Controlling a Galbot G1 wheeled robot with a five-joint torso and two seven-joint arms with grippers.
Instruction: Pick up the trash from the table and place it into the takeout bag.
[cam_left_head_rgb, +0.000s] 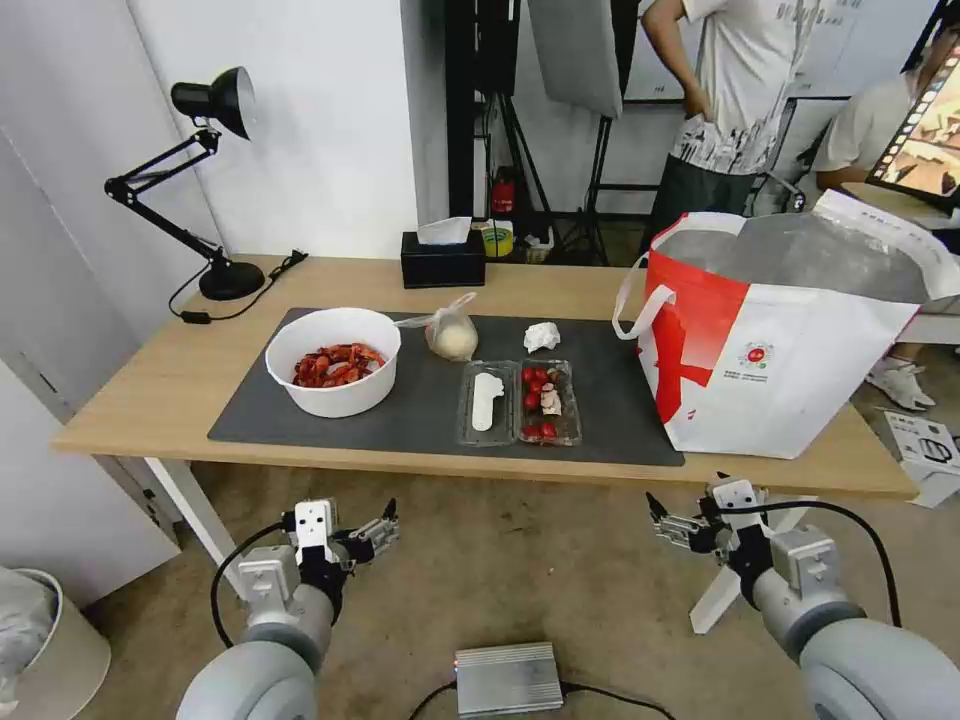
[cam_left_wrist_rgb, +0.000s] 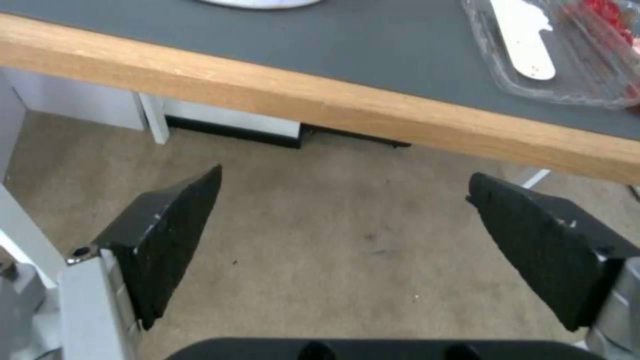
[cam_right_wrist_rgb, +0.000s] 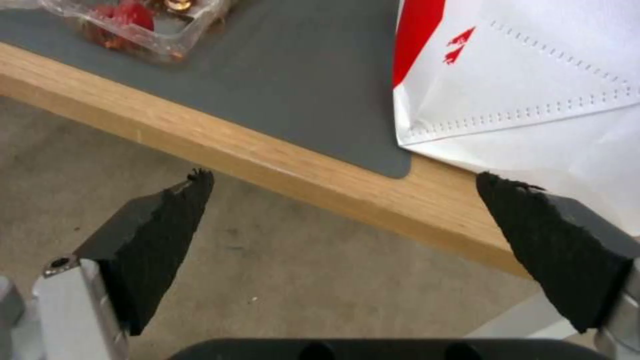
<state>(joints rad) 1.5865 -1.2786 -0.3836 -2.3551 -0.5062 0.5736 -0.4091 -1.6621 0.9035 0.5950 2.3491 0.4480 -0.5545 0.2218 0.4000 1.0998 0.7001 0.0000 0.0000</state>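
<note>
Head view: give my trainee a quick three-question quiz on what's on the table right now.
1. True or false: the takeout bag stands at the table's right end.
2. What lies nearest the crumpled tissue: A white bowl, B clamshell tray, C lamp?
3. Are the left end effector and right end effector open or shut?

Key: 1 true; 2 B; 3 both open, below the table edge.

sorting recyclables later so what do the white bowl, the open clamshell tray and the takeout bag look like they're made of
The white bowl looks like smooth matte plastic or coated paper; its thin even rim fits either. The clamshell tray is thin clear glossy plastic: the mat shows through it. The takeout bag looks like woven or nonwoven plastic fabric, with stitched seams and a dull silver foil-like lining.
</note>
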